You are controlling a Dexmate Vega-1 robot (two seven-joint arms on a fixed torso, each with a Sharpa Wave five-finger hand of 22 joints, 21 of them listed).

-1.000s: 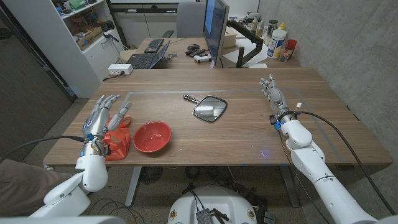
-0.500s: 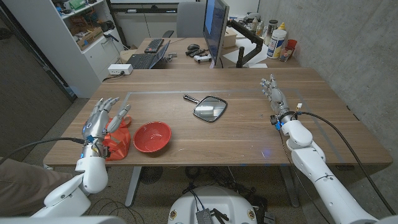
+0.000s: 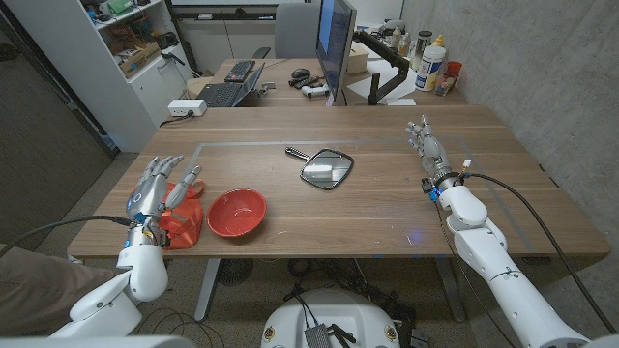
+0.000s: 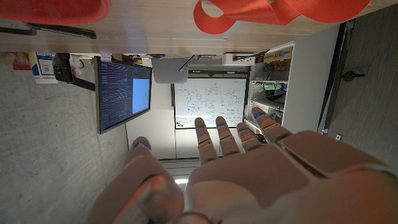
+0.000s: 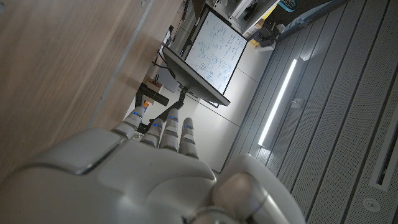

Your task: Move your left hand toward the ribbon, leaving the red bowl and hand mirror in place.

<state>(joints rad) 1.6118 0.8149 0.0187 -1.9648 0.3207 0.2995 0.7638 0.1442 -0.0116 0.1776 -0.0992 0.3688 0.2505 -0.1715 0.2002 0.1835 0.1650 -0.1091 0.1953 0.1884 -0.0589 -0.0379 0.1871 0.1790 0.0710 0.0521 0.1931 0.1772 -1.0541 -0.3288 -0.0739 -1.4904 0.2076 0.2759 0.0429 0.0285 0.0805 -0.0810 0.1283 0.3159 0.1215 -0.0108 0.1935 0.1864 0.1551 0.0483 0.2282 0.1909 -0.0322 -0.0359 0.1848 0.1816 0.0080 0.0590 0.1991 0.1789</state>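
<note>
Sitting in an office lab: monitor [image 3: 335, 43] and laptop [image 3: 224, 94] crowding a rear desk [image 3: 280, 77], shelving [image 3: 131, 39] lining one wall, whiteboard [image 4: 210, 102] hanging beyond.

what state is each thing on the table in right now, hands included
left hand: open, fingers spread, over the ribbon, holding nothing
right hand: open, fingers straight, holding nothing
ribbon: loose heap beside the red bowl
red bowl: upright, empty
hand mirror: lying flat, glass up
</note>
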